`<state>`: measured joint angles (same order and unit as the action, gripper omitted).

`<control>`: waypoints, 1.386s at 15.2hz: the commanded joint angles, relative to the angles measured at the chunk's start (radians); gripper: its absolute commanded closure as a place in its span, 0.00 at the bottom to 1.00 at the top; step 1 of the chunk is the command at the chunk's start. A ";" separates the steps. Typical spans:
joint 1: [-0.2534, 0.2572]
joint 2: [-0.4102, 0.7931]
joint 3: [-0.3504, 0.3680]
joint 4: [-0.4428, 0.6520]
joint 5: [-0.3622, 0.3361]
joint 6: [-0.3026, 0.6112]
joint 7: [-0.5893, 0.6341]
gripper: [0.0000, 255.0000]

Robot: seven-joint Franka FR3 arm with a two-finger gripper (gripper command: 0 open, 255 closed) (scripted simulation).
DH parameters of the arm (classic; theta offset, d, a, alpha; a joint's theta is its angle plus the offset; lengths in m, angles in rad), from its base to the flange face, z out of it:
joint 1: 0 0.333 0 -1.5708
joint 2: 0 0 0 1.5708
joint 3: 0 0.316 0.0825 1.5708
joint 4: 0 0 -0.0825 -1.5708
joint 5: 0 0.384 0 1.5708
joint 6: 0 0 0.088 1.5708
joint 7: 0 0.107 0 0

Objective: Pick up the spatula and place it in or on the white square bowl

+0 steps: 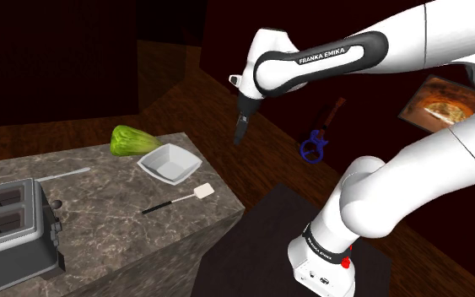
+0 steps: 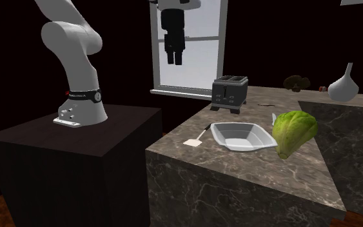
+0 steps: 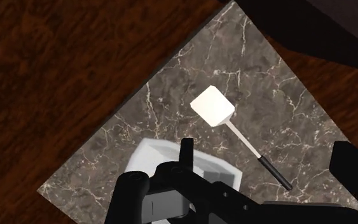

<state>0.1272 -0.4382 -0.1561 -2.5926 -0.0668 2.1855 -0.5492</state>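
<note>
The white square bowl (image 1: 170,162) (image 2: 241,137) (image 3: 155,153) sits empty on the marble counter (image 1: 100,202), toward its right end.

In the shoulder view a metal toaster (image 1: 12,228) stands at the counter's near left. A green head of lettuce (image 1: 132,139) lies at the far edge, just left of the bowl and close beside it. Nothing lies between the bowl and the spatula.

The spatula (image 1: 175,202) (image 2: 199,135) (image 3: 244,140) lies flat on the counter just on the near side of the bowl, close to it but apart from it. Its white square blade points right, toward the counter's corner, and its thin handle with a black grip runs back to the left.

The dark stand (image 1: 252,245) sits right of the counter, down on the wood floor.

The gripper (image 1: 239,137) (image 2: 173,61) hangs high in the air, pointing down, to the right of the bowl and well apart from the spatula. It has hold of nothing, and I cannot tell whether it is open or closed
</note>
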 commanded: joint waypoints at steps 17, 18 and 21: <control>0.131 0.689 0.040 0.104 0.264 0.577 -0.633 0.00; 0.125 0.728 0.059 0.120 0.278 0.599 -0.666 0.00; 0.103 0.844 0.115 0.174 0.299 0.661 -0.752 0.00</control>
<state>0.2319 0.3614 -0.0616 -2.4422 0.2255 2.8250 -1.2765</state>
